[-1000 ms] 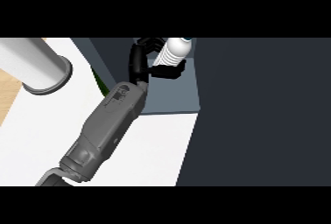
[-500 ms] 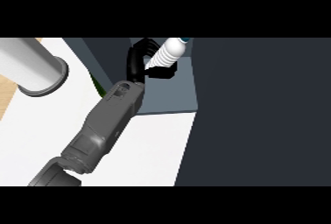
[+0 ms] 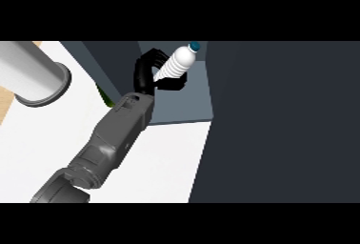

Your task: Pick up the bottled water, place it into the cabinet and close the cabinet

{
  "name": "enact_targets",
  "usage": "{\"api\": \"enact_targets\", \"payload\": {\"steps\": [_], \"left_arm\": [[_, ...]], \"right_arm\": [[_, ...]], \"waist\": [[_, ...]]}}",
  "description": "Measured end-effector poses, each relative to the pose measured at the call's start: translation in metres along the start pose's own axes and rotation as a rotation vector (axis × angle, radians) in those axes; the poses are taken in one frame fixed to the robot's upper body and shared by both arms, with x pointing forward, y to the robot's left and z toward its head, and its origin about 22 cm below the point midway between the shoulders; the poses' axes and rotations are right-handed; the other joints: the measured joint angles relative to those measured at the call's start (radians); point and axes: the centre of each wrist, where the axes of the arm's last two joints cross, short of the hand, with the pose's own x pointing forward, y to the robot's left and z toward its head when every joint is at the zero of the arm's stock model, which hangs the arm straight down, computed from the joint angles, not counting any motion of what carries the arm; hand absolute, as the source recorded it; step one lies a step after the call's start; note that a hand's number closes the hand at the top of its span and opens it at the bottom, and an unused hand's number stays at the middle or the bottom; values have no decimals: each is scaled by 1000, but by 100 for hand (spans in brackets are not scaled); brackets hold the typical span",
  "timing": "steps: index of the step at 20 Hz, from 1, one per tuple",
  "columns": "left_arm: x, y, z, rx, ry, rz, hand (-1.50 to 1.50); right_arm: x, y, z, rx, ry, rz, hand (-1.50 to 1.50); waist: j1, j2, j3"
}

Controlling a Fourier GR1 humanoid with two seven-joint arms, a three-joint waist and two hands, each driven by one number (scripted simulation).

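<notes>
The bottled water [image 3: 175, 64] is white and ribbed with a blue cap, and it tilts with the cap pointing up and to the right. My left hand [image 3: 145, 71] is shut on its lower half, black fingers curled round it. Hand and bottle hang over the grey cabinet opening [image 3: 184, 104] at the upper middle. The grey forearm [image 3: 116, 138] runs in from the lower left. The bottle's base is hidden behind the fingers. My right hand does not show.
A large dark cabinet panel [image 3: 281, 119] fills the right side. A wide grey cylinder [image 3: 32, 76] stands at the upper left on the white counter [image 3: 165, 162]. A small green thing [image 3: 105, 98] peeks out beside the forearm.
My left hand has carried the bottle slightly down and to the left, still over the cabinet opening. The bottle tilts more, and its blue cap now shows.
</notes>
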Motion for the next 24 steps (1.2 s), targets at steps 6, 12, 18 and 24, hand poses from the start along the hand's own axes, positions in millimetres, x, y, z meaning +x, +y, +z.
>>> {"api": "enact_targets", "payload": {"steps": [6, 12, 18, 24], "left_arm": [[-6, 2, 0, 12, -4, -106, -150], [-15, 7, 2, 32, -6, -205, -150], [-14, 4, 3, 55, -6, -221, -150], [-10, 4, 2, 9, -54, -143, -150]], "right_arm": [[-1, -1, 0, 2, -5, -3, -150], [-1, 0, 1, 6, -8, -11, -150], [-3, 0, 2, 9, -12, -15, -150], [-1, -1, 0, 21, -14, -8, -150]], "waist": [[-7, 3, 0], [-13, 5, 0], [-14, 6, -1], [-12, 6, -2]]}}
